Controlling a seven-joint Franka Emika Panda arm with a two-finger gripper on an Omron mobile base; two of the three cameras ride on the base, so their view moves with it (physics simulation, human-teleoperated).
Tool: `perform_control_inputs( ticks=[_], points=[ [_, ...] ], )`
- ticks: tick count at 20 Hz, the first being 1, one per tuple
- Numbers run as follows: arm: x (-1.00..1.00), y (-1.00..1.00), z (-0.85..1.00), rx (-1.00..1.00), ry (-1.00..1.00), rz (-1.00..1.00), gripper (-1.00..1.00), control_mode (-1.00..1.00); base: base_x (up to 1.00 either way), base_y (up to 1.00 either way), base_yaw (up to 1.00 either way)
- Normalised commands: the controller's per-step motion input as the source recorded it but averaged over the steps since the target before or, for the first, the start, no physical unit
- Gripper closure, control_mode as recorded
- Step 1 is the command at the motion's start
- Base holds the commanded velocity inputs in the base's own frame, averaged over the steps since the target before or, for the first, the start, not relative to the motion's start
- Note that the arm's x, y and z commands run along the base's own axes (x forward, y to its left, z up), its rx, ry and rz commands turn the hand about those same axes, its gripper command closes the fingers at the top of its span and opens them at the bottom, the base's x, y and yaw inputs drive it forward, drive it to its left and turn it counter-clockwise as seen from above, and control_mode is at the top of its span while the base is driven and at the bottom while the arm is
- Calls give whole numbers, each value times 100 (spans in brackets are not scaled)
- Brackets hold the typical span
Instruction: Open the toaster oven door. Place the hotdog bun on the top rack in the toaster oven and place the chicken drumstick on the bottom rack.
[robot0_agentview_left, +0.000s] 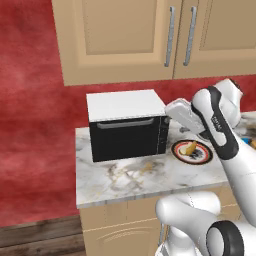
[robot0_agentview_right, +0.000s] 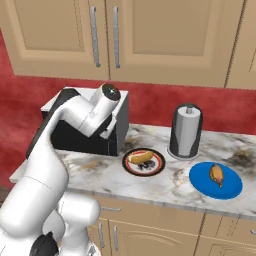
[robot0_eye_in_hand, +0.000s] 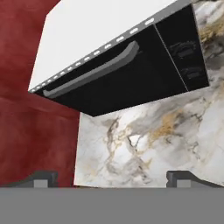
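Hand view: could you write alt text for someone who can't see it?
A black toaster oven with a white top, its door shut and grey bar handle untouched, sits on a marble counter against a red wall. The gripper is open, its fingertips wide apart at the bottom.

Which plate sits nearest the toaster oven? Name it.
The black-and-white patterned plate holding the hotdog bun; the blue plate lies farther right, past the paper towel holder.

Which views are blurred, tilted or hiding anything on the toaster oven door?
Left base view: sharp and evenly lit; the toaster oven door is shut, its glass flat black with no glare, the arm covering the oven's right edge. Right base view: the arm hides most of the toaster oven. Hand view: rolled, so the door handle runs diagonally; the counter looks soft; open gripper at bottom.
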Motion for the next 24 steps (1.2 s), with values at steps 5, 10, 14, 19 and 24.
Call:
perform_control_inputs(
  ticks=[5,10,14,19,24],
  points=[
    [24,4,-5,40,-6,-2,-100,-100,0,0,0],
    [21,32,-2,31,-3,-6,-100,-100,0,0,0],
    [22,10,-17,13,1,-9,-100,-100,0,0,0],
    [12,0,-14,6,2,-4,-100,-100,0,0,0],
    [12,19,-1,8,0,0,-100,-100,0,0,0]
  ],
)
